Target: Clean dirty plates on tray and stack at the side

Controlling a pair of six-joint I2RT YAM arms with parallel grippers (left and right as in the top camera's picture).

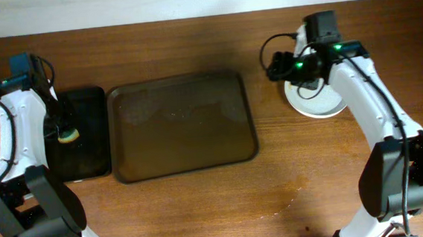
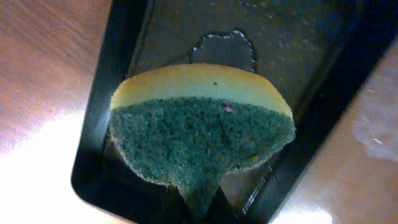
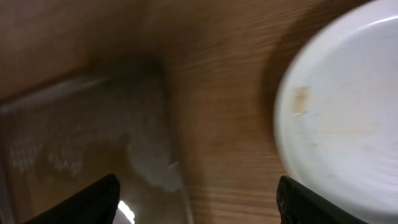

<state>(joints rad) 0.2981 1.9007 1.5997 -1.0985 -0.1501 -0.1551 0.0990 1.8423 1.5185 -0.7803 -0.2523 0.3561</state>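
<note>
White plates lie just right of the right pincer, jaws spread, arm stretched forward; tray to its left. Meanwhile the left pincer clenches a sponge above the black tray.

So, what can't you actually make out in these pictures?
Overhead: the right arm covers the white plates, so their number cannot be counted.
Right wrist: blurred; a plate is cut off by the edge, its faint brownish mark unclear.
Left wrist: the sponge hides much of the black tray.
</note>
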